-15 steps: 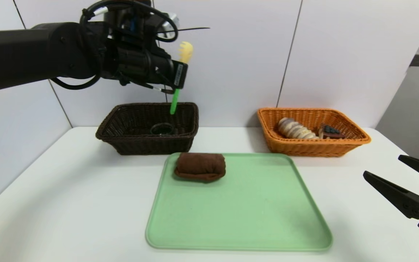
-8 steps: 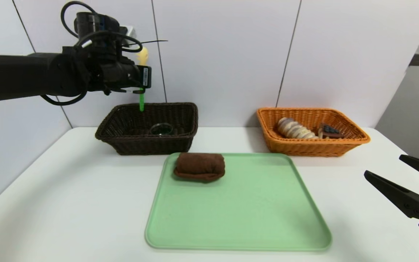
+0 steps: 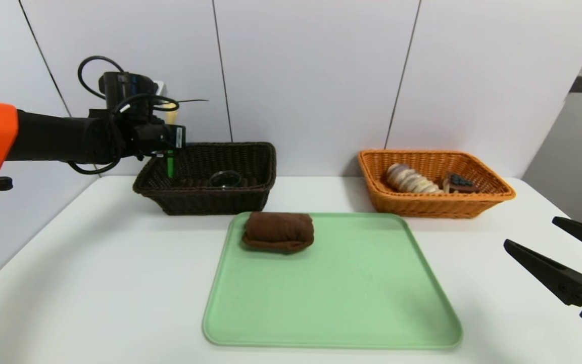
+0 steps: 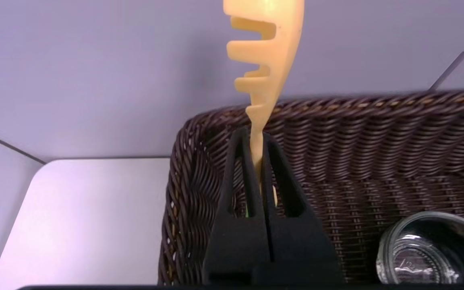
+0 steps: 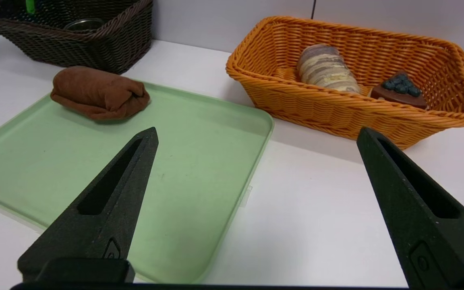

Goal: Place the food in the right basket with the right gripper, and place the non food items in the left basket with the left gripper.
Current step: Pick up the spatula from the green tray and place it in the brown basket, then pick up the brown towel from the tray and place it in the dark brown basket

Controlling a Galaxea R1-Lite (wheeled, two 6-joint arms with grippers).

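My left gripper (image 3: 168, 142) is shut on a pasta server (image 4: 267, 60) with a yellow toothed head and a green handle (image 3: 170, 166). It holds the server upright over the left end of the dark brown left basket (image 3: 250, 194), the handle reaching down inside. A glass jar (image 3: 225, 179) lies in that basket. The orange right basket (image 3: 437, 206) holds a striped bread roll (image 3: 409, 179) and a cake slice with blueberries (image 3: 457, 183). A rolled brown towel (image 3: 278, 231) rests on the green tray (image 3: 331, 298). My right gripper (image 3: 556, 241) hovers open at the table's right edge.
The white table (image 3: 94, 283) stands against a panelled wall. Both baskets sit at the back, with the tray in front of them in the middle.
My left arm has swung left and down with the pasta server, bringing its handle from above the basket's middle into the basket's left end. The right gripper has stayed put.
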